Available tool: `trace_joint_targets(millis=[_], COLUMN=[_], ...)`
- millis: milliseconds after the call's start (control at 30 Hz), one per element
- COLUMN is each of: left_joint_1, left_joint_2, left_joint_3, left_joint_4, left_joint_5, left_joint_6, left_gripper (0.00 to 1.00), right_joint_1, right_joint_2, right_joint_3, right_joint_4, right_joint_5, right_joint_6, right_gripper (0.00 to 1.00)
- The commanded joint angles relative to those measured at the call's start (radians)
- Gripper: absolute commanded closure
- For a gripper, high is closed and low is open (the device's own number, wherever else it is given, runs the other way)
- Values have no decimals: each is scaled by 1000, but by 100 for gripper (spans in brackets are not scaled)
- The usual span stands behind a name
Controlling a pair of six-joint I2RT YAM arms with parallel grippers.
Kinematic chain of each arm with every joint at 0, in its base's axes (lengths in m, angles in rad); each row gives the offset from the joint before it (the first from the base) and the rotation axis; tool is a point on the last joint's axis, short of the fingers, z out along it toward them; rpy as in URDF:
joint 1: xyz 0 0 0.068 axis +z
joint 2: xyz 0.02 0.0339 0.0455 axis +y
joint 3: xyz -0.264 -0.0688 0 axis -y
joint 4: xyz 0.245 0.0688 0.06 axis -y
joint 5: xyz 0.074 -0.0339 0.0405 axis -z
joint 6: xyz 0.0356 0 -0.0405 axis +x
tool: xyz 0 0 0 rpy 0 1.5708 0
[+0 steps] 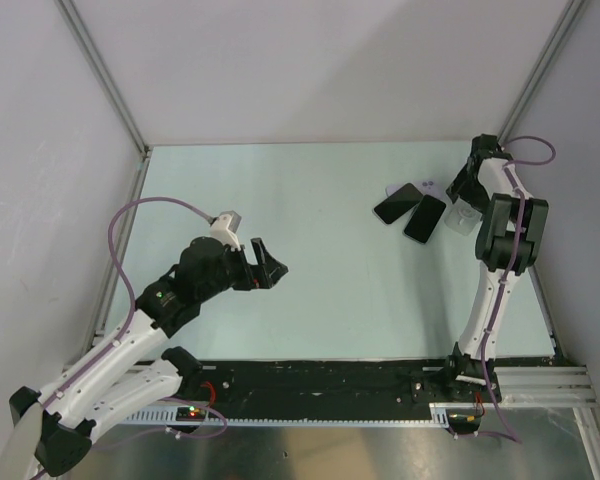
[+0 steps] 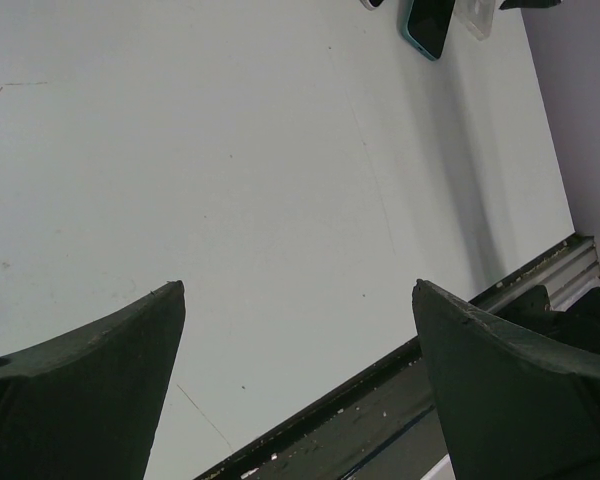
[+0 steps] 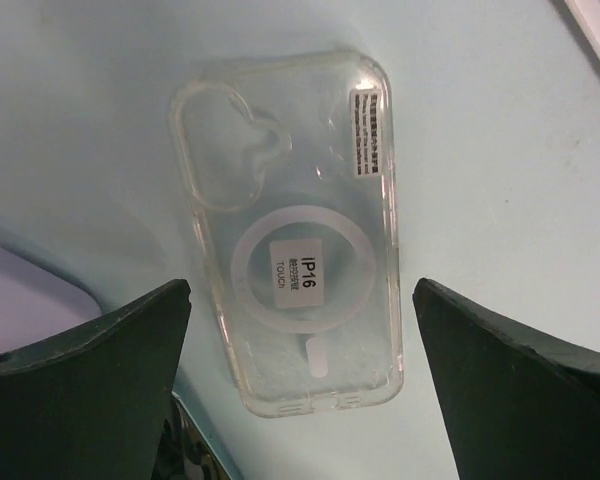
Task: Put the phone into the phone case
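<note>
A clear phone case (image 3: 290, 230) with a round ring and an "IP16" label lies flat on the table, back side up. It also shows in the top view (image 1: 463, 219) at the far right. My right gripper (image 3: 302, 287) is open and hovers right above it, one finger on each side, touching nothing. It is the dark head in the top view (image 1: 462, 192). Two dark phones (image 1: 398, 203) (image 1: 425, 218) lie just left of the case. My left gripper (image 1: 272, 264) is open and empty over the table's middle left.
A pale lilac flat item (image 1: 427, 185) lies behind the phones, and its corner shows in the right wrist view (image 3: 20, 300). The left wrist view shows a teal-edged phone (image 2: 427, 25) far off and the black front rail (image 2: 520, 290). The side walls stand close to the right arm.
</note>
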Motion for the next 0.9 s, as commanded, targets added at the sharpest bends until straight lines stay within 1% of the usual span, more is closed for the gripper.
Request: trace_joint_targets(millis=[0, 133, 267, 367, 467, 567, 733, 800, 867], left_joint_1=[6, 6, 7, 6, 6, 5, 6, 6, 7], left_joint_2=[-19, -19, -18, -24, -34, -37, -15, 1, 13], left_joint_3=[30, 32, 33, 32, 30, 30, 38, 43, 49], left_joint_4=[5, 6, 3, 2, 0, 0, 1, 0, 0], left_joint_5=[14, 17, 16, 14, 12, 11, 14, 18, 23], left_joint_6=[29, 29, 25, 18, 11, 7, 3, 4, 4], left_gripper=[2, 2, 2, 2, 2, 1, 2, 1, 2], right_joint_1=[-6, -7, -10, -14, -22, -31, -49, -52, -54], right_joint_2=[34, 60, 59, 55, 34, -8, -143, -208, -272], right_joint_3=[57, 84, 77, 63, 28, -43, -192, -267, -349], right_joint_4=[-70, -107, -120, -130, -120, -80, 0, 39, 80], right_joint_5=[-19, -16, -23, -29, -49, -80, -133, -150, -167], right_joint_6=[-13, -8, -9, -15, -18, -13, 9, 22, 32], right_gripper=[0, 0, 6, 13, 22, 31, 47, 50, 50])
